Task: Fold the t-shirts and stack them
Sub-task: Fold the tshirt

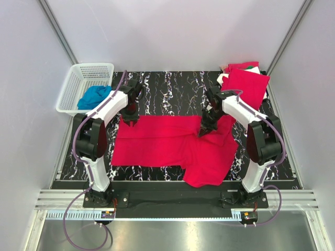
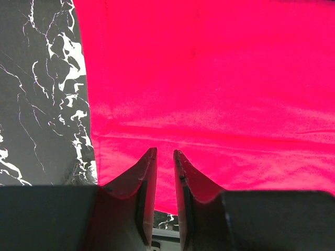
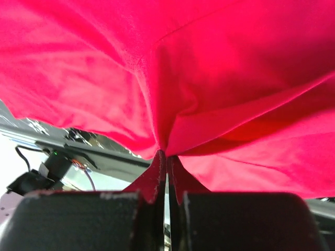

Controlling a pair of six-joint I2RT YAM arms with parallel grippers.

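Red t-shirt point(image 1: 162, 141) lies spread on table point(image 1: 172, 83). Right gripper point(image 3: 166, 155) is pinched tight on its bunched fabric. Left gripper point(image 2: 165, 152) is narrowly parted over the shirt's edge, nothing between. Folded t-shirts point(image 1: 246, 83) sit far right.

- You have one red t-shirt point(image 1: 167, 142) spread across the middle of the bench point(image 1: 172, 86), its right side bunched.
- Folded t-shirts point(image 1: 246, 84), red with white-green showing, sit at the bench's far-right corner.

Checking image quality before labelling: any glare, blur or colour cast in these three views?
Top external: even light, sharp, sheen on the metal ledge. Left wrist: red t-shirt oversaturated, tinting the fingers. Right wrist: fabric fills the frame, washed-out white lower left.
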